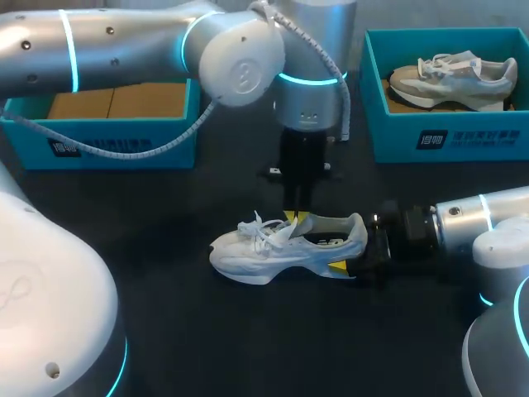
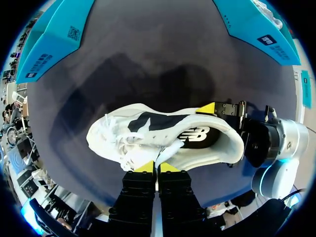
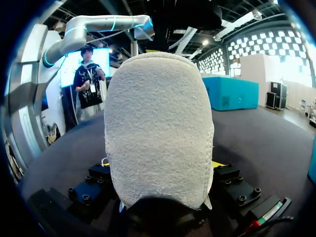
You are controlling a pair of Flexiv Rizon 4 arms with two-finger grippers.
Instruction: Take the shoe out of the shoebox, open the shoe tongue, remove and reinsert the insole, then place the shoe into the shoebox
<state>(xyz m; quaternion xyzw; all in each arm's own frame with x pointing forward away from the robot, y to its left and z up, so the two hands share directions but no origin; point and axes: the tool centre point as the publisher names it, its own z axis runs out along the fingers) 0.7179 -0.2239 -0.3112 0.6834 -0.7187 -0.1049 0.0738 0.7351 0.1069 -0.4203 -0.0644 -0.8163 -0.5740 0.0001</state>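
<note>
A white shoe (image 1: 273, 248) lies on its sole in the middle of the dark table, toe to the left. My left gripper (image 1: 293, 217) hangs straight down over its opening. In the left wrist view that gripper (image 2: 157, 167) is shut, its yellow tips pinching a thin white edge of the shoe tongue (image 2: 157, 157). My right gripper (image 1: 354, 246) comes in level from the right and is shut on the shoe's heel (image 3: 158, 123), one yellow fingertip (image 2: 207, 108) on each side. The dark insole (image 2: 192, 134) shows inside the shoe.
A teal shoebox (image 1: 446, 136) at the back right holds a grey shoe (image 1: 455, 78). A second teal box (image 1: 99, 145) at the back left has brown cardboard inside. The dark tabletop (image 1: 207, 331) stretches in front of the shoe.
</note>
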